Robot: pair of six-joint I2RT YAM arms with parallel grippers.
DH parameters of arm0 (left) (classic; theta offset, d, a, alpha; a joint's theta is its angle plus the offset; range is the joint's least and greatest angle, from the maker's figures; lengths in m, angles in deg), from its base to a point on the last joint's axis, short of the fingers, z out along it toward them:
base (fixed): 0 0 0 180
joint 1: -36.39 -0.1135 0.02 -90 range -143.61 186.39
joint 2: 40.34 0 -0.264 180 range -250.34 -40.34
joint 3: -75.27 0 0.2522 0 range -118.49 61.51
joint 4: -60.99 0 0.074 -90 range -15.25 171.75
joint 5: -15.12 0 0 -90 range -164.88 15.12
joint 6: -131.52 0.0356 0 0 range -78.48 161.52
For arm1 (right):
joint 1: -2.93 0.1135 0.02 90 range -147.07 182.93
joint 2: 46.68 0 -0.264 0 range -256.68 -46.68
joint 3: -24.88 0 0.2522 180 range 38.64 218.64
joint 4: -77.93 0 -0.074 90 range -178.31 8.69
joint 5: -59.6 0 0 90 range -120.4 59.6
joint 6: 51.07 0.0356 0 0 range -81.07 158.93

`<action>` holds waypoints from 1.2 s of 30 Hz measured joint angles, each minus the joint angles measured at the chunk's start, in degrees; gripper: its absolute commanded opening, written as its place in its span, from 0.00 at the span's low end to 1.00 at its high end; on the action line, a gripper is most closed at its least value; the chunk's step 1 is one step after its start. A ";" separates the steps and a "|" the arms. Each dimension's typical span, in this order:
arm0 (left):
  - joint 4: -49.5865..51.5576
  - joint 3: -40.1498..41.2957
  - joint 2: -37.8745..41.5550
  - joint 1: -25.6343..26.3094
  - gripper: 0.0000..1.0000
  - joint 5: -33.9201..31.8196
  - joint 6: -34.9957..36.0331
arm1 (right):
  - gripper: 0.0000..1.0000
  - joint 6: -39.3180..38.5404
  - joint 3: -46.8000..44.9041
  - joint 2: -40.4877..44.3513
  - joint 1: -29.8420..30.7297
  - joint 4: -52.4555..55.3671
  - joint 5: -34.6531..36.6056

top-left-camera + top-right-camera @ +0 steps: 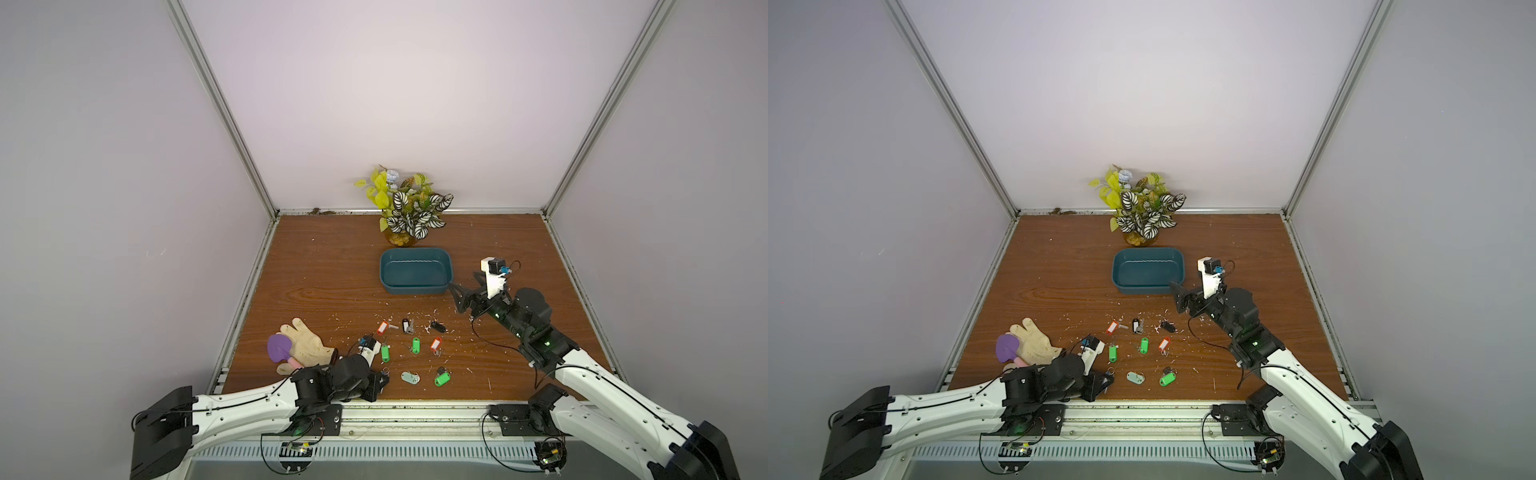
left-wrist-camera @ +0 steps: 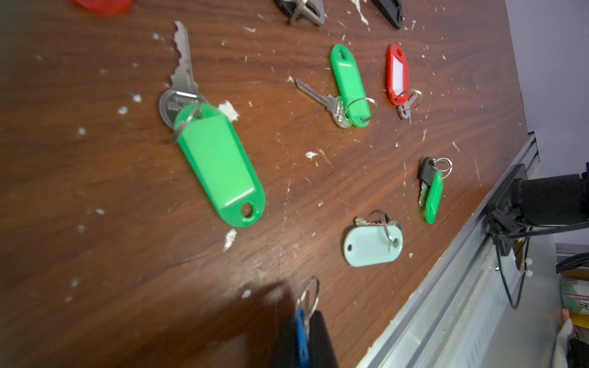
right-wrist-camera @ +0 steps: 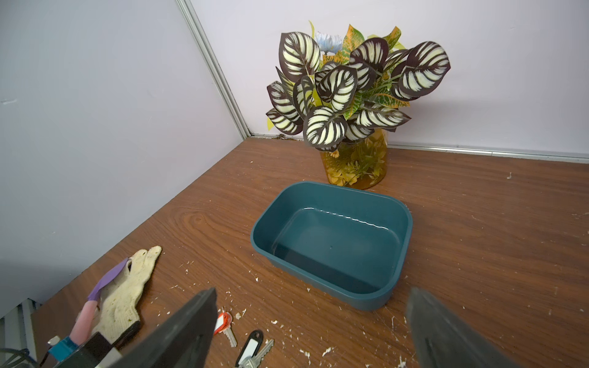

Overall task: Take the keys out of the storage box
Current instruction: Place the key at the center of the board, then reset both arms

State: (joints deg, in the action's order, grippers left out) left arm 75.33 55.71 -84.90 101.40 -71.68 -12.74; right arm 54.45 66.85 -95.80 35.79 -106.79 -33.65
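The dark-teal storage box (image 1: pixel 415 289) (image 3: pixel 318 280) stands mid-table with nothing inside it. Several keys lie on the wood in front of it: green tags (image 1: pixel 385 352) (image 2: pixel 220 165), orange-red tags (image 1: pixel 435 344), a black tag (image 1: pixel 405 325) and a pale grey tag (image 1: pixel 410 377) (image 2: pixel 373 243). Near the front edge, my left gripper (image 1: pixel 384 378) (image 2: pixel 302 337) is shut on a blue-tagged key (image 2: pixel 301 321), and the key's ring sticks out past the fingertips. My right gripper (image 1: pixel 457 297) (image 3: pixel 310 296) stands open at the box's near right corner, holding nothing.
A leafy plant in a yellowish pot (image 1: pixel 409 208) stands behind the box. A cream glove (image 1: pixel 307 343) and a purple trowel (image 1: pixel 279 348) lie at the front left. White flecks litter the wood. A metal rail (image 1: pixel 415 415) runs along the front edge.
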 measured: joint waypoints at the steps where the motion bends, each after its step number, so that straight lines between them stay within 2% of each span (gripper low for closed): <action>1: -0.61 -0.07 -0.61 0.00 0.00 -0.04 0.02 | 1.00 0.02 0.00 0.00 0.00 -0.02 -0.02; 4: -1.86 -0.22 -1.75 0.00 0.06 -0.13 0.02 | 0.99 0.17 0.00 0.00 0.00 0.00 -0.02; 7: -2.58 -0.33 -2.10 0.00 0.27 -0.37 0.26 | 0.99 0.33 0.00 0.00 0.00 0.00 -0.04; 9: -2.99 -0.76 -2.12 0.02 0.47 -0.81 0.50 | 1.00 0.33 0.00 -0.02 0.00 0.00 -0.04; 14: -2.36 -1.90 -1.68 0.20 0.57 -2.10 0.48 | 1.00 0.33 0.00 -0.07 0.00 0.07 -0.04; 18: 1.31 -3.17 -0.15 0.20 0.73 -3.89 0.81 | 1.00 0.33 0.00 -0.07 0.00 0.24 -0.02; 21: 6.91 -4.87 1.95 0.20 0.92 -6.43 1.44 | 0.99 0.31 0.00 -0.07 0.00 0.46 0.07; 23: 11.39 -6.78 3.76 0.15 1.00 -8.74 2.27 | 1.00 0.26 0.00 -0.07 0.00 0.61 0.37; 26: 17.16 -11.61 5.97 -1.49 0.99 -12.41 4.13 | 0.99 0.02 -0.02 -0.07 0.00 1.20 1.51; 29: 18.75 -16.79 6.12 -6.08 0.99 -16.31 8.09 | 0.99 -0.33 -0.63 -0.04 0.00 1.25 3.63; 32: 17.22 -21.84 3.23 -13.40 1.00 -19.58 13.86 | 1.00 -1.01 -1.99 -0.04 0.02 1.29 8.07; 36: 9.53 -26.10 -5.09 -28.72 1.00 -18.51 20.74 | 0.99 -3.06 -5.01 -0.02 0.00 0.92 17.90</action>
State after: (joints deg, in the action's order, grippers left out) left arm 84.86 29.61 -89.99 72.68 -90.19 8.00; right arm 51.39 61.84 -95.82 35.79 -105.87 -15.75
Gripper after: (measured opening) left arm 0.995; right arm 0.995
